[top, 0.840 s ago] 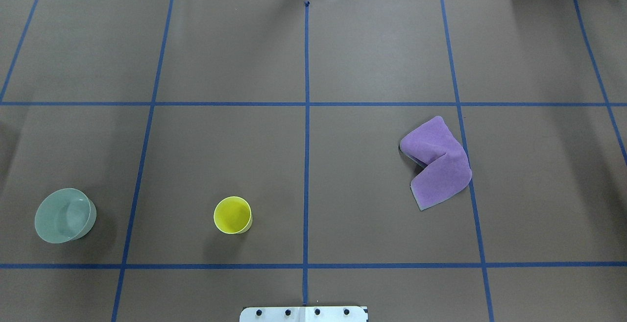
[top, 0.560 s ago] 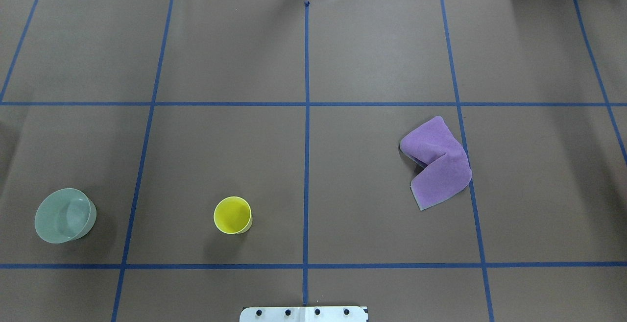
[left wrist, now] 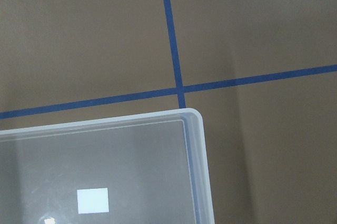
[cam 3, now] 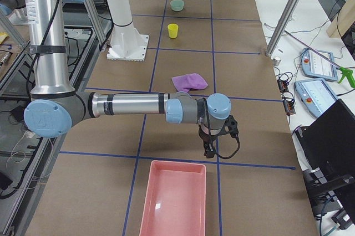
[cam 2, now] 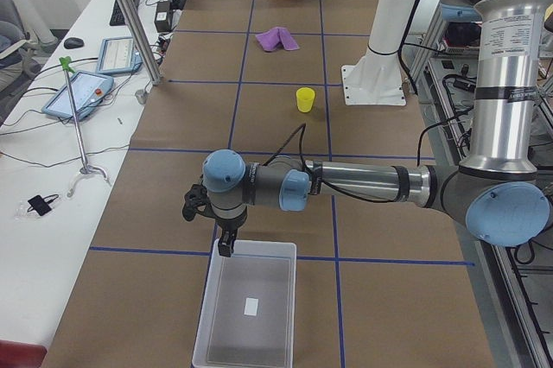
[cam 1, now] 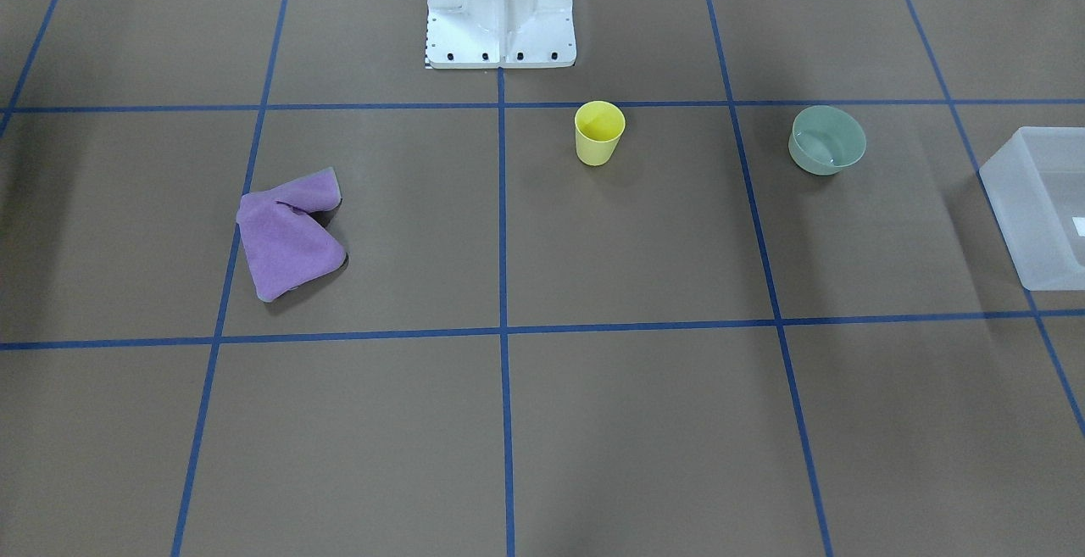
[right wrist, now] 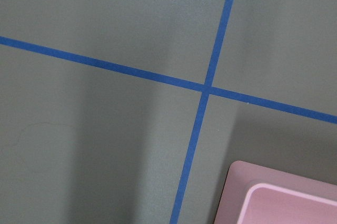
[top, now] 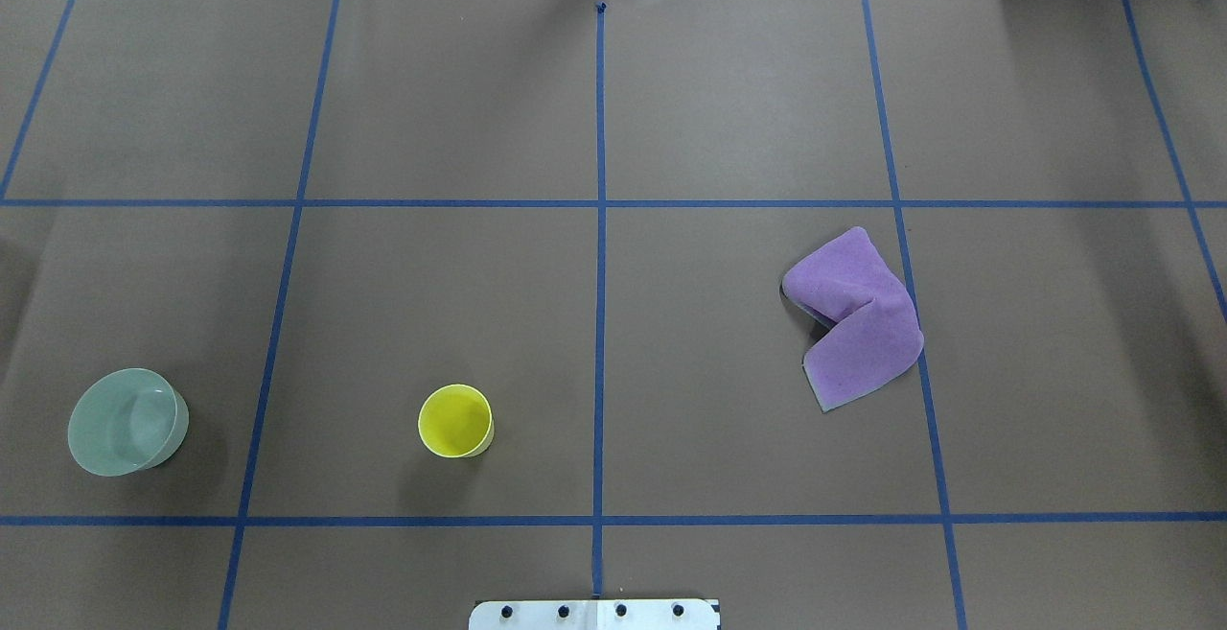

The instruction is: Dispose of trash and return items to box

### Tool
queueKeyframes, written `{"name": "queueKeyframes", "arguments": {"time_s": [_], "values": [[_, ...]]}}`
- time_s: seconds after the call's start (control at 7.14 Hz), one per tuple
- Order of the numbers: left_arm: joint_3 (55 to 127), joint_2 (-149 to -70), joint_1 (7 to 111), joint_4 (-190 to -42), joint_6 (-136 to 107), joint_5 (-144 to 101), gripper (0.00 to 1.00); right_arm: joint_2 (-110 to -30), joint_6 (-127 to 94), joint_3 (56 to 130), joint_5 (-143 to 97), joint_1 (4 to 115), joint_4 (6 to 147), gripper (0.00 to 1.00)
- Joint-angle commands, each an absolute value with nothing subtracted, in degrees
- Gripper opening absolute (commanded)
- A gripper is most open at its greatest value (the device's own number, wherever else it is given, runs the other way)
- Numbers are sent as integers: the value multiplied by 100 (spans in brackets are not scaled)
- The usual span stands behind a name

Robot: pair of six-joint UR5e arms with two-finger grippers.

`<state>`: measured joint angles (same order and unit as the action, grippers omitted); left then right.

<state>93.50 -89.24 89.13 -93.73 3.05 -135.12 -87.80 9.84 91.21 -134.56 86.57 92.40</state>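
Note:
The yellow cup (top: 455, 421) stands upright left of the centre line, but right of it in the front view (cam 1: 599, 133). The sage-green bowl (top: 127, 421) stands further left (cam 1: 826, 140). The translucent box (cam 2: 208, 307) lies at the table's left end and holds only a white label; its corner shows in the left wrist view (left wrist: 200, 155) and it shows in the front view (cam 1: 1010, 214). My left gripper (cam 2: 225, 243) hangs over the box. My right gripper (cam 3: 209, 150) hangs by a pink tray. I cannot tell whether either is open or shut.
A crumpled purple cloth (top: 858, 318) lies right of centre (cam 3: 189, 82). A pink tray (cam 3: 146, 197) lies at the table's right end, with its corner in the right wrist view (right wrist: 237, 192). The white robot pedestal (cam 1: 500, 6) stands at the near middle edge.

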Motion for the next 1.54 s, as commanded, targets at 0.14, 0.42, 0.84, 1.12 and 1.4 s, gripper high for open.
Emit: {"name": "queueKeyframes", "arguments": {"time_s": [0.14,0.42,0.84,1.12,1.4], "values": [[9360,-8894,8921,-9404,299,-13553,98,-8780,984,9114,-13447,8657,9237,100],[9465,-8895,8921,-9404,299,-13527,98,-8780,993,9114,-13447,8657,9237,100],[9519,-8886,8921,-9404,316,-13509,98,-8745,993,9088,-13447,8657,9237,100],[9553,-8903,8912,-9431,308,-13518,98,-8763,1002,9184,-13456,8657,9237,100],[9580,-8895,8912,-9580,290,-13553,98,-8841,1002,9403,-13465,8666,9237,100]]}}
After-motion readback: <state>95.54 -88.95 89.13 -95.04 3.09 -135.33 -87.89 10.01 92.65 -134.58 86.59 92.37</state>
